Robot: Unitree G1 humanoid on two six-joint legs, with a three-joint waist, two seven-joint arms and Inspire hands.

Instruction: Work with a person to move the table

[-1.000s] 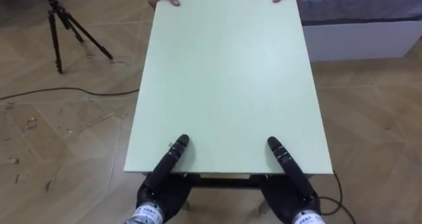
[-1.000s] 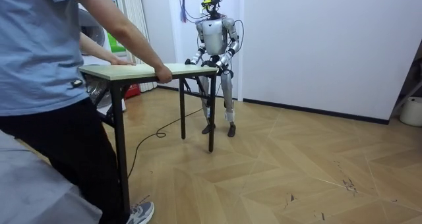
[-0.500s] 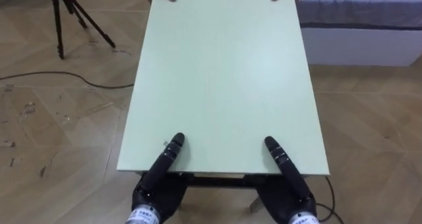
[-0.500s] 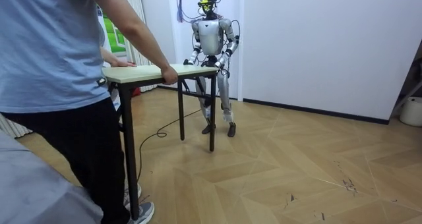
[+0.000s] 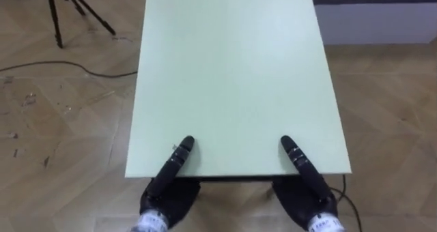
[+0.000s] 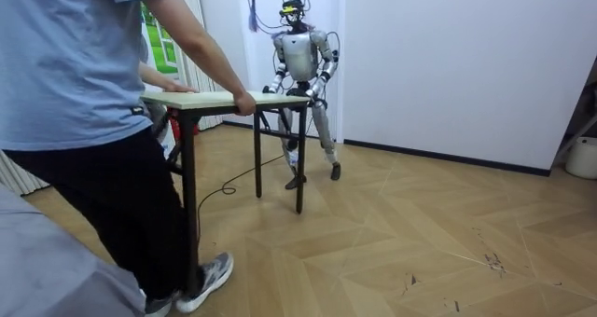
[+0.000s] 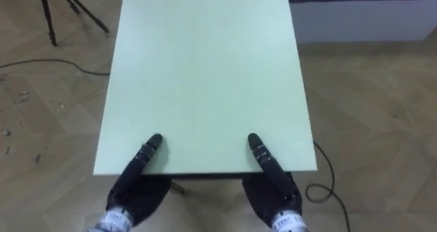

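Left hand (image 5: 166, 194) sits at the table's (image 5: 232, 75) near edge, 7 o'clock; right hand (image 5: 311, 198) at 5 o'clock; whether either clamps I cannot tell, the grip lying under the top; should the person (image 6: 84, 121) outpace the robot, that edge may slip free; the room view gives the person's hold on the far end; the eye views give a floor cable (image 5: 68, 67) at 10 o'clock, a likely snag.

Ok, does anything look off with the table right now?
Nothing stands out. The table looks level and bare, the left hand and right hand sit evenly at its near edge, and the person holds the far end.
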